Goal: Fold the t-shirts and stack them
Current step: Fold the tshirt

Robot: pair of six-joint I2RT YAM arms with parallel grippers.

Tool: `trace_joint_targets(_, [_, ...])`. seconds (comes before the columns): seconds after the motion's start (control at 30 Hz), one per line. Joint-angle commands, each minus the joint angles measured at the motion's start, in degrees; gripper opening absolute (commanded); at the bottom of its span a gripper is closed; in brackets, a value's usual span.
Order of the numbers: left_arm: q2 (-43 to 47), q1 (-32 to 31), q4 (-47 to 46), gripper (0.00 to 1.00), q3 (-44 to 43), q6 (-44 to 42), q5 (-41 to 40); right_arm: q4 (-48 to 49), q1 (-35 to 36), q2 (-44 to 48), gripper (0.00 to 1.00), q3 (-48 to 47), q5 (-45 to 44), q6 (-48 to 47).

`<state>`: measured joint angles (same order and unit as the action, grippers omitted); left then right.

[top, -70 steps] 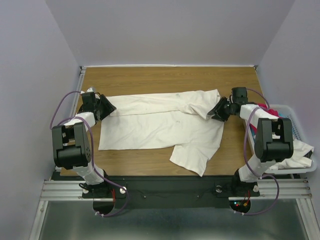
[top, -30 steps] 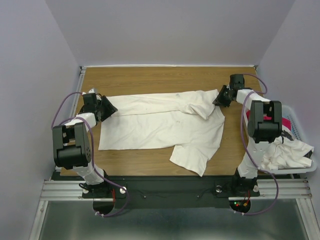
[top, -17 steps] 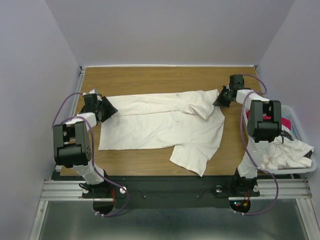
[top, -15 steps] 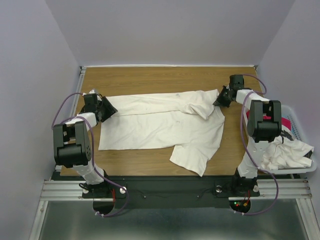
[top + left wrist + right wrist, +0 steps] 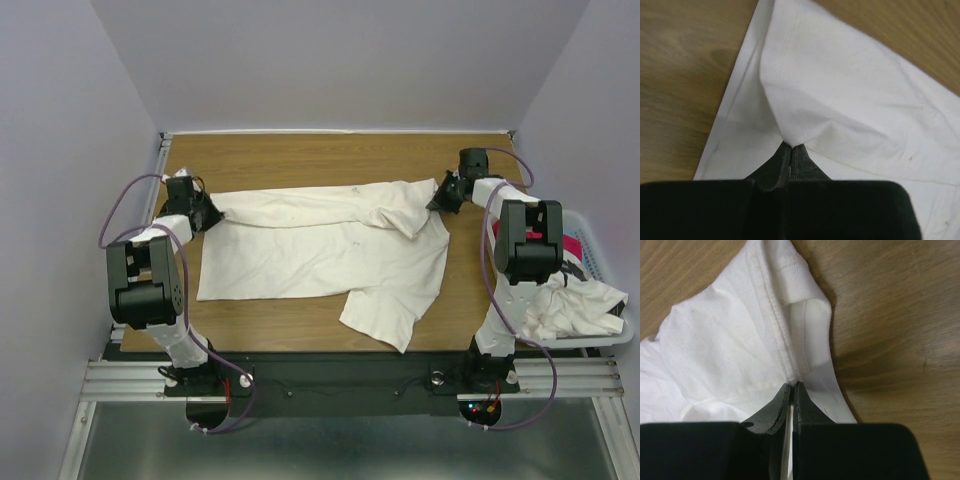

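Top external view, left to right. A wooden table (image 5: pixel 330 160) is enclosed by pale lavender walls (image 5: pixel 340 60) on three sides; an aluminium rail (image 5: pixel 330 380) runs along the near edge.

The left gripper (image 5: pixel 205 212) is placed low at the table's left side. In the left wrist view its fingers (image 5: pixel 782 162) are pressed together, with a peak of the off-white t-shirt (image 5: pixel 320 250) pinched at their tips.

That shirt is spread flat across the middle of the table, its far edge stretched between the two grippers and one sleeve pointing toward the near edge.

The right gripper (image 5: pixel 440 197) is set at the shirt's far right corner. In the right wrist view its fingers (image 5: pixel 802 407) are clamped on the fabric beside a seam.

A white basket (image 5: pixel 575 214) sits off the table's right edge. A magenta t-shirt (image 5: pixel 572 246) lies inside and a white t-shirt (image 5: pixel 575 305) lies in its near part. The basket is partly hidden by the right arm.
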<state>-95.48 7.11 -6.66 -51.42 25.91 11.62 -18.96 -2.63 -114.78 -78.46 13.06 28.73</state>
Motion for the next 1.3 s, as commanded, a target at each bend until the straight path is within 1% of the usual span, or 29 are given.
trace_joint_targets(0.0, [-0.9,0.3,-1.0,0.0,-8.1,-1.3,-1.6,1.1,-0.9,2.7,0.01,-4.7,-2.1,0.6])
trace_joint_targets(0.03, [-1.5,0.4,-0.5,0.0,-11.3,-1.3,-1.4,1.1,-1.1,2.7,0.0,-5.2,-2.2,0.8])
trace_joint_targets(0.23, [-6.9,1.1,-0.1,0.0,-21.1,-1.1,-0.1,1.1,-2.4,1.8,0.01,-10.0,-2.1,1.6])
trace_joint_targets(0.5, [-12.8,2.0,-2.9,0.0,-28.3,-1.0,2.7,1.1,-2.9,-1.6,0.0,-16.3,-1.3,1.9])
trace_joint_targets(0.73, [-18.0,2.7,-6.2,0.0,-33.7,-0.1,7.4,1.1,-3.3,-5.1,0.0,-22.0,0.0,2.6])
trace_joint_targets(0.93, [-20.4,3.1,-7.1,0.0,-34.5,0.9,10.5,0.9,-3.4,-5.7,0.0,-22.4,3.2,4.1])
trace_joint_targets(1.03, [-19.5,3.0,-7.2,0.0,-32.6,1.2,11.8,0.9,-3.3,-4.5,0.01,-20.8,4.3,4.3])
trace_joint_targets(1.27, [-15.9,3.4,-7.1,0.0,-27.5,0.4,10.9,0.7,-3.6,-0.7,0.01,-16.7,4.3,4.1])
